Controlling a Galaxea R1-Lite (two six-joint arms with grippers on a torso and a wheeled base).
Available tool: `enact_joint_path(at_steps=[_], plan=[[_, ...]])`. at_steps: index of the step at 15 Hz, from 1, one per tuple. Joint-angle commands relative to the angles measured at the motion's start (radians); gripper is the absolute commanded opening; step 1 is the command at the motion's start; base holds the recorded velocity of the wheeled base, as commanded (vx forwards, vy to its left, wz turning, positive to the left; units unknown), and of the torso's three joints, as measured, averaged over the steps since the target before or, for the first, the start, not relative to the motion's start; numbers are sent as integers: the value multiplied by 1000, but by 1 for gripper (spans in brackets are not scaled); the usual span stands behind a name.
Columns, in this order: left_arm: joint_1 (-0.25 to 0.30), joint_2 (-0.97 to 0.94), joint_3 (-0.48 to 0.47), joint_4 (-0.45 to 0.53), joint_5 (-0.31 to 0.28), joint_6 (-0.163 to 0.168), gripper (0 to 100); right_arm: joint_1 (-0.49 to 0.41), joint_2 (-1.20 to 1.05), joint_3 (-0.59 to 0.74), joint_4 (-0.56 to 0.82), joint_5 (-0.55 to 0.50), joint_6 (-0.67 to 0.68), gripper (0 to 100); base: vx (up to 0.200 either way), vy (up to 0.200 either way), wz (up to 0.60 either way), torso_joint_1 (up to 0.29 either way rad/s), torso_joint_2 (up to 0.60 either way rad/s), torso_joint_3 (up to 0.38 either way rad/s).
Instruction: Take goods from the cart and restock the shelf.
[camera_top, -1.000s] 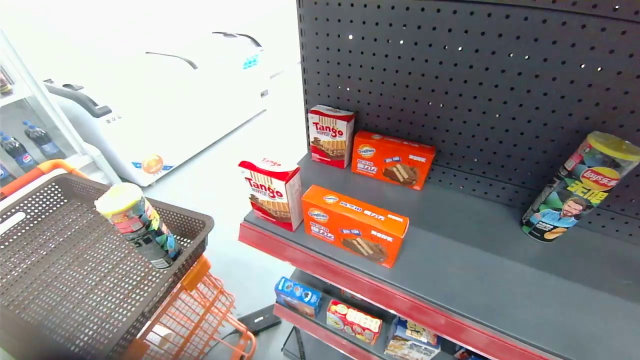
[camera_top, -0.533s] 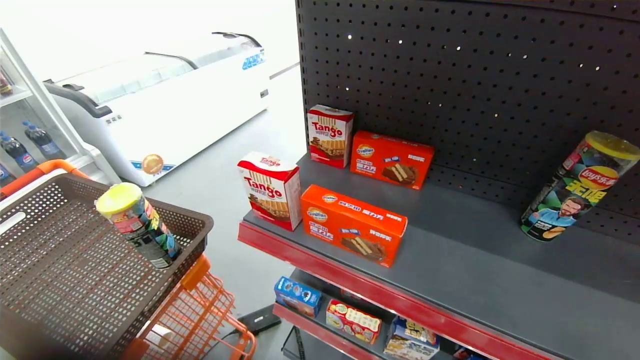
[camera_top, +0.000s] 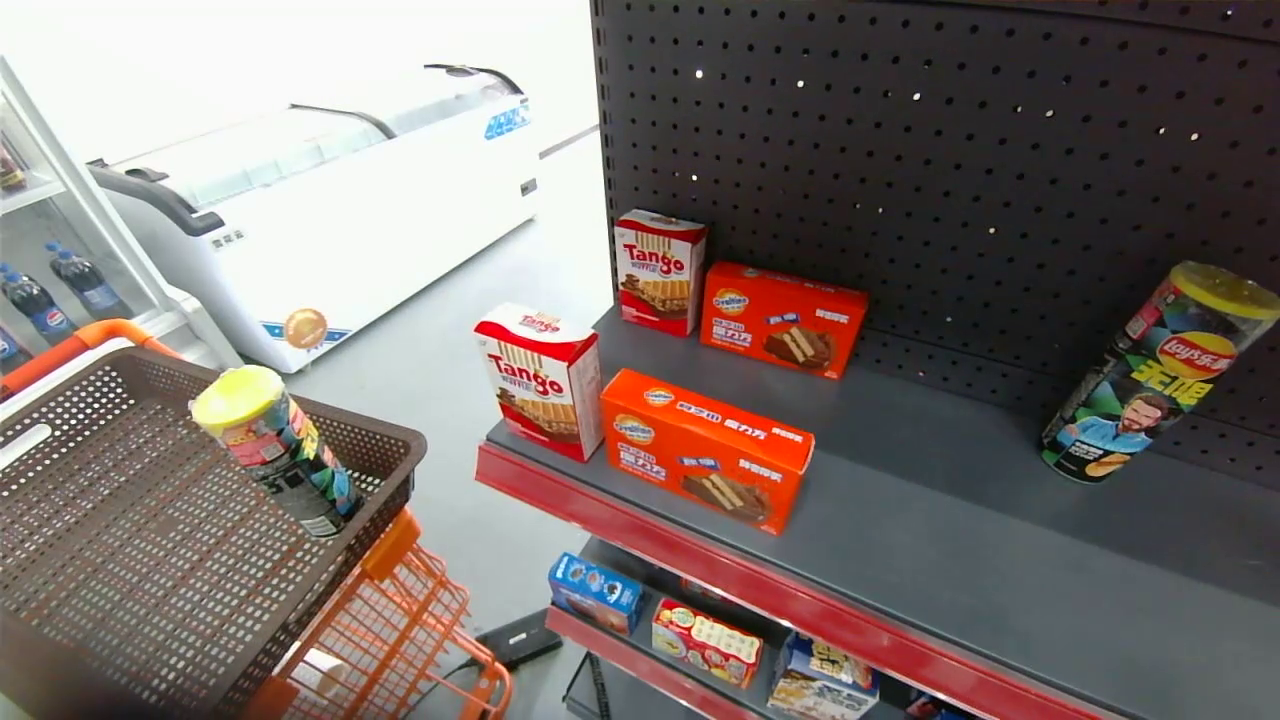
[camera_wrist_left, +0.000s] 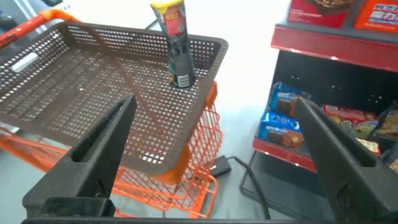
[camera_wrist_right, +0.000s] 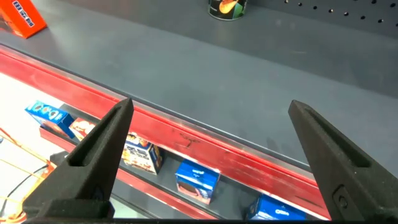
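Note:
A tall chip can (camera_top: 275, 450) with a yellow lid stands in the brown basket (camera_top: 120, 580) of the orange cart, at its far corner. From the left wrist view, the same chip can (camera_wrist_left: 176, 43) rises beyond my left gripper (camera_wrist_left: 214, 155), which hangs open above the basket (camera_wrist_left: 68, 93), well short of the can. My right gripper (camera_wrist_right: 211, 162) is open and holds nothing, out in front of the grey shelf (camera_wrist_right: 249, 74) and its red edge. A second chip can (camera_top: 1160, 375) stands in front of the pegboard at the shelf's right.
Two red-and-white wafer boxes (camera_top: 540, 380) and two orange boxes (camera_top: 710, 460) occupy the shelf's left part (camera_top: 950, 560); bare shelf lies between them and the standing can. Lower shelf goods (camera_top: 700, 640) sit below. A white freezer (camera_top: 330, 220) stands behind the cart.

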Motion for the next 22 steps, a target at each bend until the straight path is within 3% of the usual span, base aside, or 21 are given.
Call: enact_joint_path(at_steps=[1,3,4,5,6,8,11,12,13,15,16,20,22], plan=[[-1,448,-227,10,76,-12,100,0,1,0,0,0,0,100,0,0,0,0,0,0],[-12,620,-264,-94,76,-45,100,0,1,0,0,0,0,100,0,0,0,0,0,0],[19,698,-264,-137,67,-59,100,0,1,0,0,0,0,100,0,0,0,0,0,0],[71,771,-265,-180,29,-70,100,0,1,0,0,0,0,100,0,0,0,0,0,0],[125,856,-276,-220,-47,-68,100,0,1,0,0,0,0,100,0,0,0,0,0,0],[234,983,-302,-271,-83,-65,100,0,1,0,0,0,0,100,0,0,0,0,0,0],[225,1198,-241,-496,-88,-59,100,0,1,0,0,0,0,100,0,0,0,0,0,0],[203,1285,-213,-622,-86,-61,100,0,1,0,0,0,0,100,0,0,0,0,0,0],[188,1376,-176,-810,-86,-67,100,0,1,0,0,0,0,100,0,0,0,0,0,0],[188,1566,-150,-1126,-86,-61,100,0,1,0,0,0,0,100,0,0,0,0,0,0],[188,1643,-152,-1235,-85,-61,100,0,1,0,0,0,0,100,0,0,0,0,0,0],[189,1862,-169,-1527,-77,-53,100,0,1,0,0,0,0,100,0,0,0,0,0,0],[189,1887,-182,-1547,-71,5,100,0,1,0,0,0,0,100,0,0,0,0,0,0]])
